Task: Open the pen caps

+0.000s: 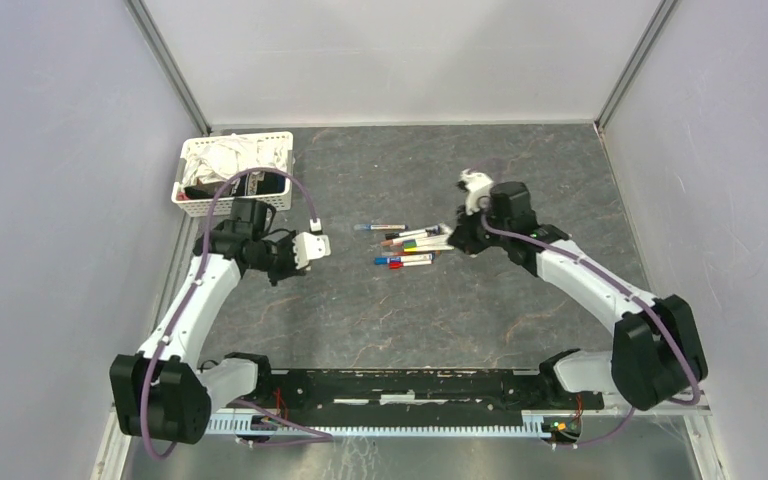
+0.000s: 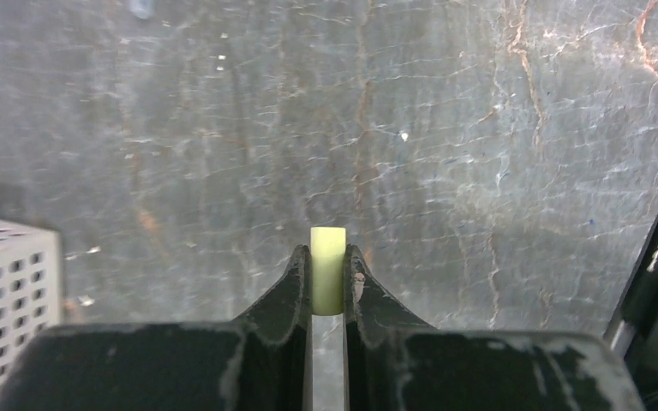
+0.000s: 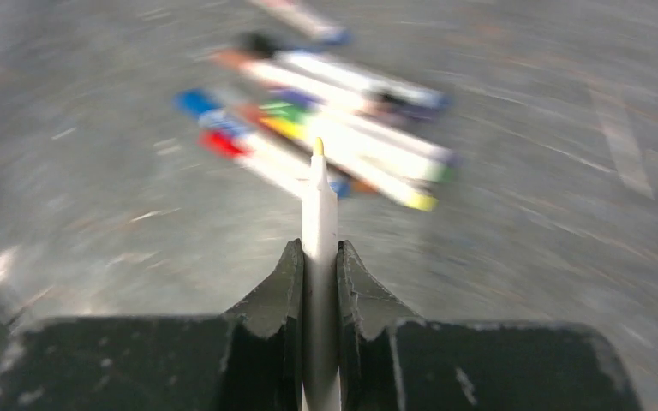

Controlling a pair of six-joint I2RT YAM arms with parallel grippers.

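Both grippers are holding something. The left gripper (image 2: 328,255) is pinched narrow on a short yellow pen cap (image 2: 328,276), which stands upright between the fingers (image 2: 287,287) with its top poking just above their tips. In the overhead view this gripper hangs well to the left of the pile of pens (image 1: 407,247), between the pile and the white basket (image 1: 192,205) of cloths. The right gripper (image 3: 319,250) is clamped on an uncapped pen (image 3: 319,205), whose white barrel runs up between the jaws and whose bare yellow tip (image 3: 318,147) points toward the pile. Overhead, this gripper sits just right of the pile, close to the pens' ends. The pile lies on the dark stone-patterned table (image 1: 360,310). It holds several white-barrelled pens, roughly side by side and partly overlapping, with coloured ends in blue, red, green, yellow, brown and a dark shade. The right wrist view is blurred, so finer detail of the pile cannot be told, nor whether each of those pens has its cap on.
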